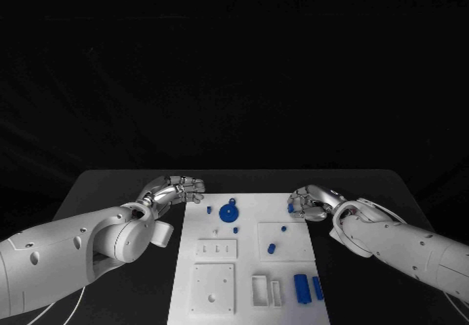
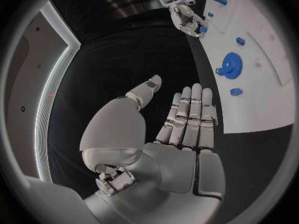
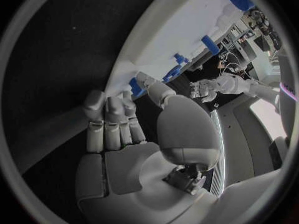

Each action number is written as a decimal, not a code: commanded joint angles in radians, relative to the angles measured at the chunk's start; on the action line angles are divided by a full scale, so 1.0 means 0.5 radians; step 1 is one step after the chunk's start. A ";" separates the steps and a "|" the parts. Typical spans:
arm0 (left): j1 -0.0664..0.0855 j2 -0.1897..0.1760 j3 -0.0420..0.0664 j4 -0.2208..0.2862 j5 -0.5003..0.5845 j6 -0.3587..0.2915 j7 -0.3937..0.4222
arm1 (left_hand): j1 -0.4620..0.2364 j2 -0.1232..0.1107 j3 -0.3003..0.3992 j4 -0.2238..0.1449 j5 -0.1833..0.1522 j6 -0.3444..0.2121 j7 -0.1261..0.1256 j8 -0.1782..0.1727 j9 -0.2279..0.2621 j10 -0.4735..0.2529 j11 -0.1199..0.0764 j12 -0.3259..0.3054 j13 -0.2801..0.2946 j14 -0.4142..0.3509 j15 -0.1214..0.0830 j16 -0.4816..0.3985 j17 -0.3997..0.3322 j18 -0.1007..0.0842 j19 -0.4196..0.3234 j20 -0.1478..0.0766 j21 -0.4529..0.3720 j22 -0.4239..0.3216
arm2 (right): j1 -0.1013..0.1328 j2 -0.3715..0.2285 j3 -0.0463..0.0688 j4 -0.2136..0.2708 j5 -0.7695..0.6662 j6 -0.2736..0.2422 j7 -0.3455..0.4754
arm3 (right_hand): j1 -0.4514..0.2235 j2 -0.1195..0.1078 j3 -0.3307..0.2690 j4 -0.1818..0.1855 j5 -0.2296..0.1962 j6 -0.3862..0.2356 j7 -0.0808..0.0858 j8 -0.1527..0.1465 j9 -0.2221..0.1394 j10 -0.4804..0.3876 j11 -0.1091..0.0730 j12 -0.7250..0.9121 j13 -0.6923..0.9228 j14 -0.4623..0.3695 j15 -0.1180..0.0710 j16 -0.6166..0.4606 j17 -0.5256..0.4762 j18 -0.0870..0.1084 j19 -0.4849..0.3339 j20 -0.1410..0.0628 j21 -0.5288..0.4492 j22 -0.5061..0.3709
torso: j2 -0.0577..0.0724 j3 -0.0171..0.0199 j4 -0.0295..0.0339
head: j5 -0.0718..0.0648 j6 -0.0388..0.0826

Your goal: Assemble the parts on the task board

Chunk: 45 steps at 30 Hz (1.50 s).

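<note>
Head view: the white task board (image 1: pixel 245 271) lies in the middle of the black desk (image 1: pixel 97 186), its long axis running away from the robot. On it sit the blue parts: a gear-like disc (image 1: pixel 229 214) near the far end with a small peg (image 1: pixel 208 210) to its left, a short peg (image 1: pixel 272 248) standing on a raised square plate, and two long blue bars (image 1: pixel 302 286) near the near right corner, lying with their long axes parallel to the board's length. The left robot hand (image 1: pixel 178 189) hangs just off the board's far left corner, fingers nearly straight, nothing visible in them. The right robot hand (image 1: pixel 313 202) is at the board's far right edge, fingers bunched against a small blue part (image 1: pixel 291 208) there.

Left wrist view: the left robot hand (image 2: pixel 181 129) has its fingers straight and side by side, thumb apart, palm bare; it grasps nothing. The board's edge (image 2: pixel 249 109) is beside the fingertips, with the blue disc (image 2: pixel 231 65) on it. Farther off, the right robot hand (image 2: pixel 187 17) has its fingertips closed round a blue piece (image 2: pixel 202 30) at the board's rim.

Right wrist view: the right robot hand (image 3: pixel 134 124) reaches to the board's edge (image 3: pixel 156 50); thumb and a fingertip meet on the small blue part (image 3: pixel 136 87), pinching it.
</note>
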 commanded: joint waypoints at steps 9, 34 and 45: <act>0.001 0.005 0.001 -0.001 -0.006 0.033 0.008 | -0.014 0.002 0.005 -0.009 0.007 -0.005 0.035 -0.005 -0.002 0.001 0.008 -0.012 -0.002 -0.013 -0.004 0.005 -0.003 0.029 -0.012 0.003 0.014 0.044 | -0.004 0.013 -0.004 0.012 -0.025 0.013 0.002 | 0.006 0.032 0.074 -0.007 -0.135 0.097 -0.001 0.031 0.007 0.022 -0.033 0.018 0.003 0.001 -0.037 -0.012 0.011 0.247 0.004 0.005 0.008 0.038 | 0.000 0.0000 0.000 | 0.001 -0.003; 0.001 0.003 0.001 -0.003 -0.006 0.035 0.005 | -0.015 0.002 0.005 -0.011 0.007 -0.006 0.036 -0.006 -0.003 0.000 0.008 -0.013 -0.002 -0.014 -0.004 0.005 -0.003 0.028 -0.012 0.003 0.015 0.044 | -0.004 0.011 -0.005 0.016 -0.099 -0.102 -0.050 | 0.013 0.085 0.293 0.072 -0.309 0.248 -0.053 0.097 0.037 0.055 -0.081 0.031 0.013 0.006 -0.083 -0.023 0.029 0.247 0.005 -0.001 0.021 0.037 | 0.001 0.0018 0.000 | 0.005 -0.007; 0.001 0.002 0.001 -0.002 -0.012 0.043 -0.008 | -0.014 0.006 0.006 -0.013 0.007 -0.004 0.035 -0.005 -0.003 0.003 0.007 -0.011 -0.001 -0.012 -0.005 0.007 -0.003 0.029 -0.012 0.003 0.016 0.044 | -0.004 0.002 -0.005 0.061 -0.102 -0.177 -0.112 | 0.012 0.083 0.363 0.089 -0.309 0.302 -0.081 0.139 0.075 0.116 -0.109 0.063 0.040 0.017 -0.109 -0.027 0.033 0.247 0.016 -0.009 0.028 0.034 | 0.001 0.0020 -0.002 | 0.007 -0.010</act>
